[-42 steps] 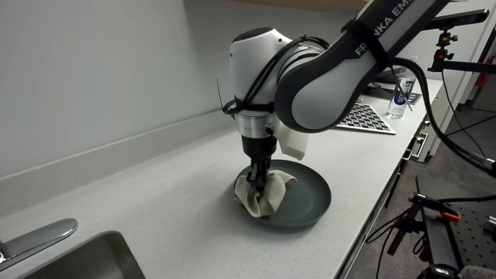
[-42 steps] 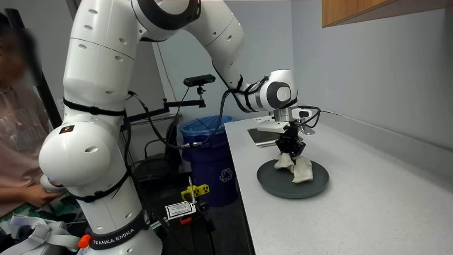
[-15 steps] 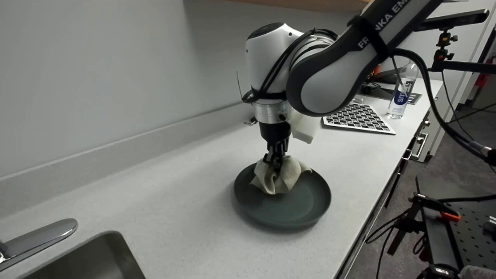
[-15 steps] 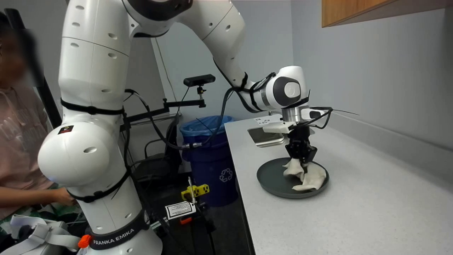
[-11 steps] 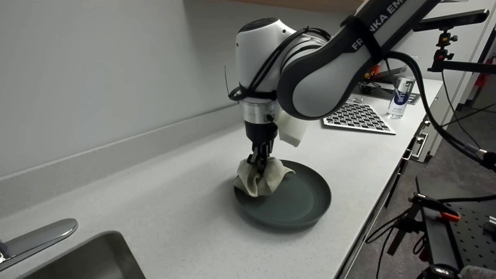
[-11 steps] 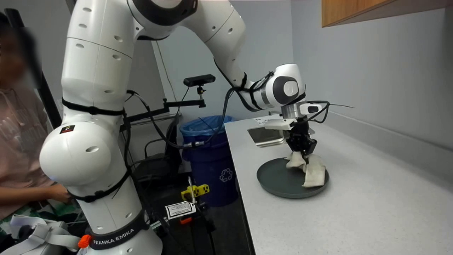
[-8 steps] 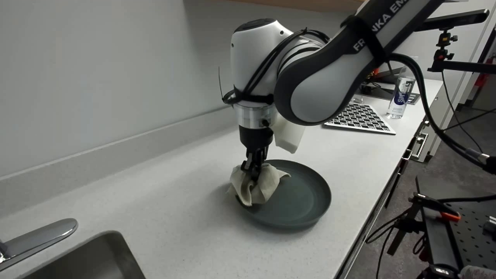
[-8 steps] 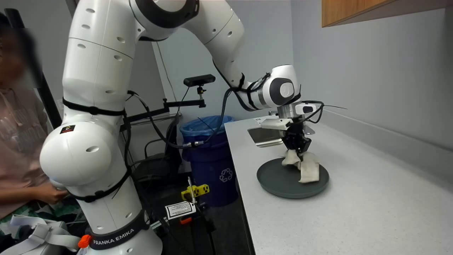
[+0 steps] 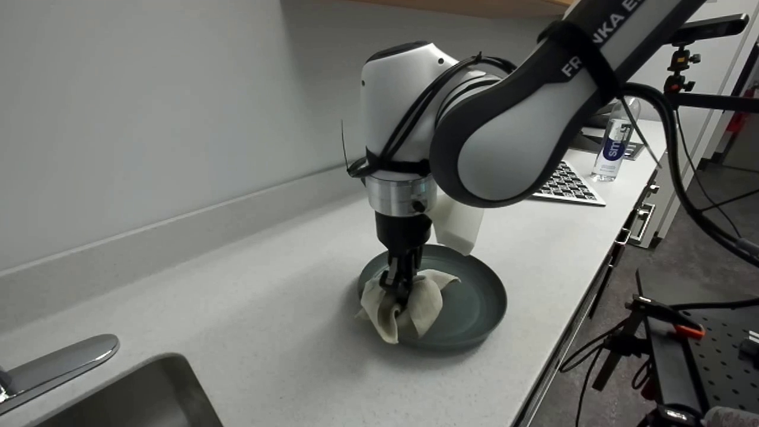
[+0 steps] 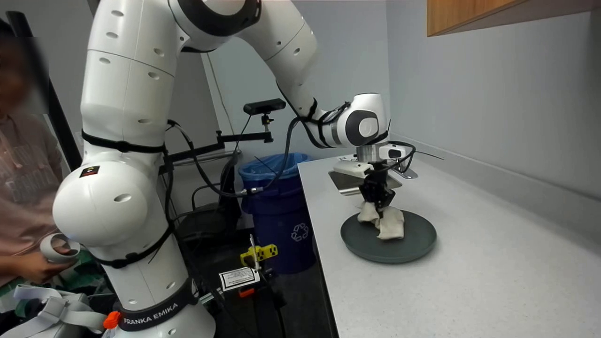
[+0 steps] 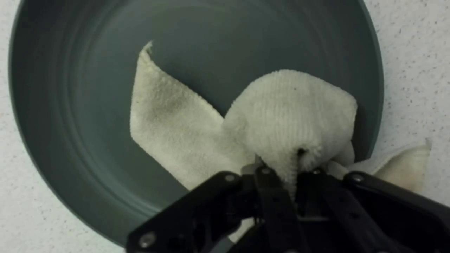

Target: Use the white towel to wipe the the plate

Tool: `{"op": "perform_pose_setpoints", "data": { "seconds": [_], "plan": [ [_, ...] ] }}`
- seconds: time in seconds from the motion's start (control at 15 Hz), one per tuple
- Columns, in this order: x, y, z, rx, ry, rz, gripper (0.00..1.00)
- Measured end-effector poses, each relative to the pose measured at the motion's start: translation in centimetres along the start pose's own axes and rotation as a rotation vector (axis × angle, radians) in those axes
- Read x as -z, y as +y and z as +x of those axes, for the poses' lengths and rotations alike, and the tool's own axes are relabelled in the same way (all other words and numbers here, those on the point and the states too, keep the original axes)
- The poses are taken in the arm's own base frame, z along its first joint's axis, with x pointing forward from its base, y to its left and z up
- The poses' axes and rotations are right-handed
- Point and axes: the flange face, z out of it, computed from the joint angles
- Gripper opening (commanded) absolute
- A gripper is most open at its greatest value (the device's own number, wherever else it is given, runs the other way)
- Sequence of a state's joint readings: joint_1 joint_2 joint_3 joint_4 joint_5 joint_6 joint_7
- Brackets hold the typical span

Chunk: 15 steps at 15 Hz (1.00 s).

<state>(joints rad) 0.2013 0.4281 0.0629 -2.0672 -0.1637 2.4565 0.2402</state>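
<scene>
We've got the claw (image 11: 290,175) pinching the white towel (image 11: 260,123) on the plate (image 11: 218,42), between 4 and 5 o'clock in the wrist view, grip spot kinda hidden.

Lab kitchenette: sink (image 9: 142,394), counter (image 9: 267,320), mounted camera (image 10: 264,106)

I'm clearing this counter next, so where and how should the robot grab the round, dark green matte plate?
Probably by the bare raised rim of the green plate, at left in the wrist view, from straight above, jaws straddling it: the plate lies flat, and the bunched off-white cloth towel crosses the opposite rim. The black gripper would first have to release the towel.
</scene>
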Motion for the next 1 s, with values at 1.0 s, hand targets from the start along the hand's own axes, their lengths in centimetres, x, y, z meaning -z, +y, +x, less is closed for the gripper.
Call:
{"op": "perform_pose_setpoints", "data": {
  "seconds": [1.0],
  "plan": [
    [-0.5, 6.0, -3.8, -0.072, -0.119, -0.069, 0.03]
  ]
}}
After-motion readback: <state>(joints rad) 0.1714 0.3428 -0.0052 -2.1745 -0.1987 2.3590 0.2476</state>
